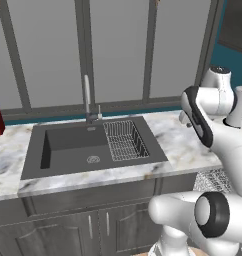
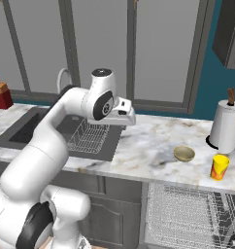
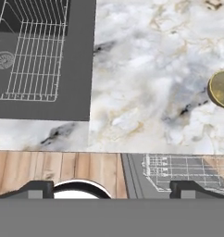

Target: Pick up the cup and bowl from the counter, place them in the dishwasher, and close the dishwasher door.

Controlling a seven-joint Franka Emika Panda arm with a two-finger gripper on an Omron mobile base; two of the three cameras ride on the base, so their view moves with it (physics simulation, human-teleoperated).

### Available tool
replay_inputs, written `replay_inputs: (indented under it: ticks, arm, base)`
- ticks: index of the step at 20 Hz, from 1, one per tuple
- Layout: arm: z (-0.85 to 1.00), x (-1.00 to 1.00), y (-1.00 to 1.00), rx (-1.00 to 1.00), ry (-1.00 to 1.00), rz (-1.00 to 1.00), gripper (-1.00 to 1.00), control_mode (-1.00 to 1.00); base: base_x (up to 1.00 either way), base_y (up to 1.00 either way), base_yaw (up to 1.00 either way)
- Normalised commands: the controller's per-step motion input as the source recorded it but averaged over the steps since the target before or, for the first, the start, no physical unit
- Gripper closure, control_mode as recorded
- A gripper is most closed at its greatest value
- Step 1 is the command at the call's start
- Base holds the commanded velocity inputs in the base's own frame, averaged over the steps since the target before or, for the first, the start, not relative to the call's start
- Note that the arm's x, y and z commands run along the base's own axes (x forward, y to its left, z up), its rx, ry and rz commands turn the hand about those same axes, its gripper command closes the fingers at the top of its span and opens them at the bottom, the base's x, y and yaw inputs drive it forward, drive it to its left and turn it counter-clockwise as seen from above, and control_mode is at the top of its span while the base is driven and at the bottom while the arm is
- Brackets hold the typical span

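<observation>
Pincer (image 3: 111,189) wide apart, grasping nothing, hovering above the marbled tabletop (image 3: 146,92) just right of the sink (image 2: 51,129); finger tips (image 3: 37,189) dark, low in the hand view at 7 and 5 o'clock. Arm reaching out over the sink's right edge in the right base view, hand pointing down.

Bowl (image 2: 184,153), olive-gold, upright on the tabletop, at 3 o'clock from the hand in the right base view; also cut by the edge at 3 o'clock in the hand view (image 3: 221,89). Well apart from the pincer.

Cup (image 2: 219,167), yellow with an orange-red mark, upright, just right of the bowl and nearer the tabletop's front edge. Not touching the bowl.

Paper towel roll (image 2: 226,125) on a dark base with a brown post, behind the cup at 12 o'clock from it.

Dishwasher (image 2: 187,214) below the bowl and cup, open, silvery wire rack (image 2: 182,209) showing under the tabletop edge (rack also low right in the hand view (image 3: 188,169)). Dishwasher door not clearly made out.

Sink dark grey, with a small wire basket (image 1: 124,140) in its right half, drain (image 1: 93,159) left of the basket, faucet (image 1: 87,97) behind at 12 o'clock.

Red object (image 2: 0,95) at far left on the tabletop, with a brownish top. Dark grey cabinet doors (image 1: 88,230) under the sink. Wooden floor (image 3: 53,173) seen in the hand view.
</observation>
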Motion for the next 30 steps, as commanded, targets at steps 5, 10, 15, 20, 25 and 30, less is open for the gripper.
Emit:
replay_inputs:
  ticks: [5,10,15,20,25,30]
  arm:
    - [-0.1,0.0,-0.38,0.0,0.0,0.0,-1.0,-1.0]
    - [-0.15,0.0,-0.38,-0.03,0.0,0.0,-1.0,-1.0]
    - [-0.17,0.0,-0.44,-0.04,0.0,0.0,-1.0,-1.0]
    - [-0.16,0.0,-0.45,-0.05,0.0,0.0,-1.0,-1.0]
    - [-0.15,0.0,-0.45,-0.05,0.0,0.0,-1.0,-1.0]
    - [-0.15,0.0,-0.44,-0.05,0.0,0.0,-1.0,-1.0]
  base:
    - [0.0,0.0,0.0]
    - [0.0,0.0,0.0]
    - [0.0,0.0,0.0]
    - [0.0,0.0,0.0]
    - [0.0,0.0,0.0]
    - [0.0,0.0,0.0]
